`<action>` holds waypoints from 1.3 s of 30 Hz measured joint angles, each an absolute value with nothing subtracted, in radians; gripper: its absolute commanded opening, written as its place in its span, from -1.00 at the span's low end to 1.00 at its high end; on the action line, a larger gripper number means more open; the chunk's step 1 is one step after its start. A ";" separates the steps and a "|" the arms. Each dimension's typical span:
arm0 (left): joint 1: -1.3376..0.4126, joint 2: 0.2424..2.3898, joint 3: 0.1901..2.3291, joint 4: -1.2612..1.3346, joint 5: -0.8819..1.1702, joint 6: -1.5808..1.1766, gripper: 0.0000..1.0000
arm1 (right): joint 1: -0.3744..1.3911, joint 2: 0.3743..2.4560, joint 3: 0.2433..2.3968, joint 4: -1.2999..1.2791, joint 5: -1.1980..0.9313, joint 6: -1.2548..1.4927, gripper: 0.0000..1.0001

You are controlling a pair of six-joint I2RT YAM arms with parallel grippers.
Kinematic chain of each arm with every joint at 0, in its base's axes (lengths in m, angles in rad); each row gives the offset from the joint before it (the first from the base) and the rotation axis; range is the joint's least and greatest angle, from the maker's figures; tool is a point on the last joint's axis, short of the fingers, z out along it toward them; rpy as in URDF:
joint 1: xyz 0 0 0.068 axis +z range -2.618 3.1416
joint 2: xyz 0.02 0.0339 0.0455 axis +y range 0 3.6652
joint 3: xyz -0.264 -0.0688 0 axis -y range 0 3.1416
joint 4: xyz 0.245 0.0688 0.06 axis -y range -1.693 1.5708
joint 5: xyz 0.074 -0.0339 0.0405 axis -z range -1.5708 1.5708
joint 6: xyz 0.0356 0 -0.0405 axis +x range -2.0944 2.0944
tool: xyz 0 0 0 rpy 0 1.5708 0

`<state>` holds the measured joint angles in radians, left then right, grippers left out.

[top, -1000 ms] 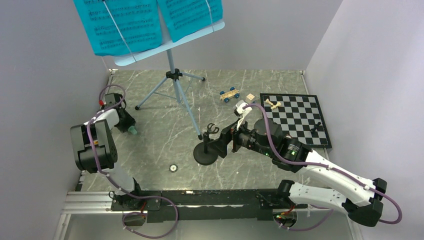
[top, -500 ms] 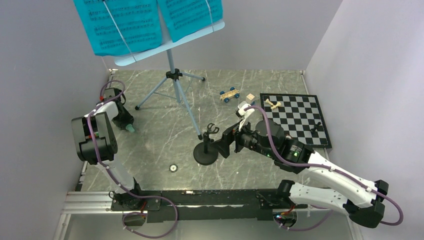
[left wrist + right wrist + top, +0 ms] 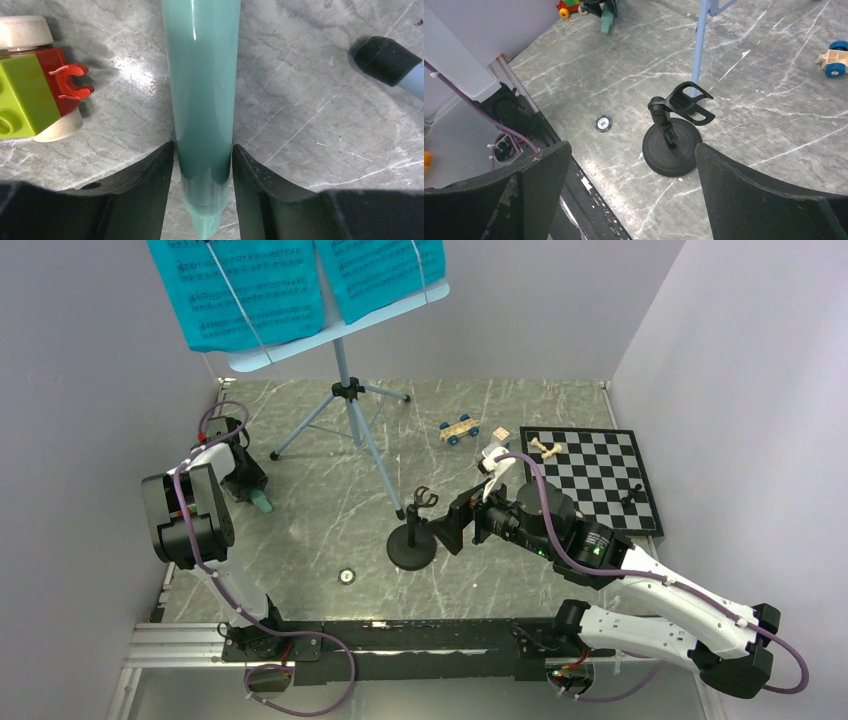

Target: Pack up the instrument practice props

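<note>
Left arm (image 3: 190, 520) re-angled in the last second; mint-green plastic microphone (image 3: 200, 75) hasn't left the grey marble desk (image 3: 310, 115) by the left wall (image 3: 80, 390). Left hand (image 3: 202, 146) straddles its handle, can't tell if pinching. Right hand (image 3: 631, 145) wide, facing black round-based mic stand (image 3: 672, 145). Nothing packed yet.

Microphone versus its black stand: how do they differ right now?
The microphone is mint-green, the stand black. The microphone lies flat within the left pincer; the stand is upright, clip empty, ahead of the open right pincer. Both rest on the table.
</note>
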<state>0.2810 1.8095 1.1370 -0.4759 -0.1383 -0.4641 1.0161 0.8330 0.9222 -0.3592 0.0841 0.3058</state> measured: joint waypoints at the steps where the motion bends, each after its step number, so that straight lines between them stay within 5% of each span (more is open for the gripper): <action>1: 0.281 1.810 1.137 -0.476 -0.139 -0.464 0.05 | 1.016 0.833 0.922 -0.359 0.087 0.306 1.00; 11: 0.282 1.784 1.121 -0.477 -0.115 -0.469 0.17 | 1.016 0.834 0.922 -0.367 0.099 0.306 1.00; 13: 0.282 1.740 1.106 -0.488 -0.098 -0.476 0.43 | 1.016 0.839 0.922 -0.367 0.099 0.306 1.00; 23: 0.230 1.258 1.044 -0.460 0.000 -0.540 0.59 | 1.016 0.873 0.922 -0.368 0.097 0.314 1.00; 27: 0.034 0.999 0.864 -0.398 -0.002 -0.574 0.65 | 1.016 0.873 0.921 -0.368 0.107 0.320 1.00; 32: -0.297 0.723 0.604 -0.270 -0.016 -0.591 0.97 | 1.016 0.879 0.921 -0.368 0.130 0.332 1.00; 39: -0.563 0.585 0.399 -0.003 0.022 -0.506 0.99 | 1.003 0.912 0.901 -0.358 0.177 0.367 1.00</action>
<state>-0.5632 0.5854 0.3988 -0.0029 0.0219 -0.5060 1.0035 0.9119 0.9012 -0.3580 0.1772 0.3672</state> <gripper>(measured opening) 0.993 0.995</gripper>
